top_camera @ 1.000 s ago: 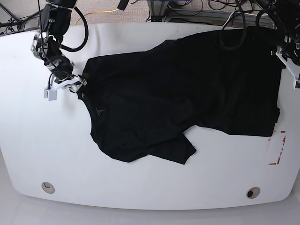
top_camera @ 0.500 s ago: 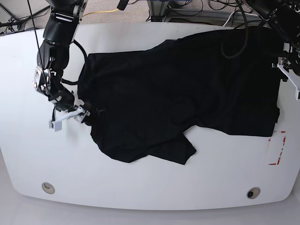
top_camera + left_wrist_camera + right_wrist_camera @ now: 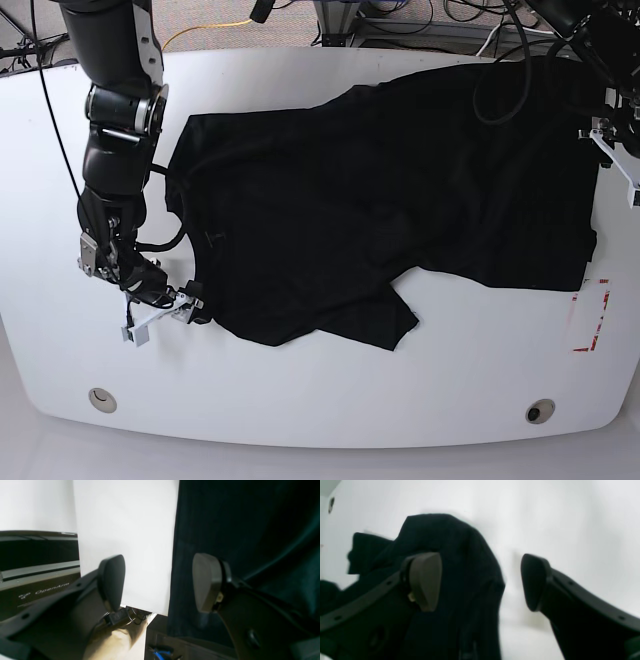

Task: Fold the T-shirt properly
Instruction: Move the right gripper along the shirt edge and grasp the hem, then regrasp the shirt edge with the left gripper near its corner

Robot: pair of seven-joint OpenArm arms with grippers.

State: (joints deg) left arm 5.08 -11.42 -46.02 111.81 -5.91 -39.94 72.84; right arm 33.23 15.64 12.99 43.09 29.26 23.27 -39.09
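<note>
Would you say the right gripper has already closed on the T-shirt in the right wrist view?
No, the right gripper stands open, its jaws wide apart with the T-shirt edge lying between them ungripped.

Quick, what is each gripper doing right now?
Left gripper: open, straddling the T-shirt edge, holding nothing.
Right gripper: open, at the T-shirt's edge, holding nothing.

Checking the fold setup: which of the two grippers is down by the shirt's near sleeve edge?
The right gripper, open beside the T-shirt low on the table; the left gripper sits at the far hem.
</note>
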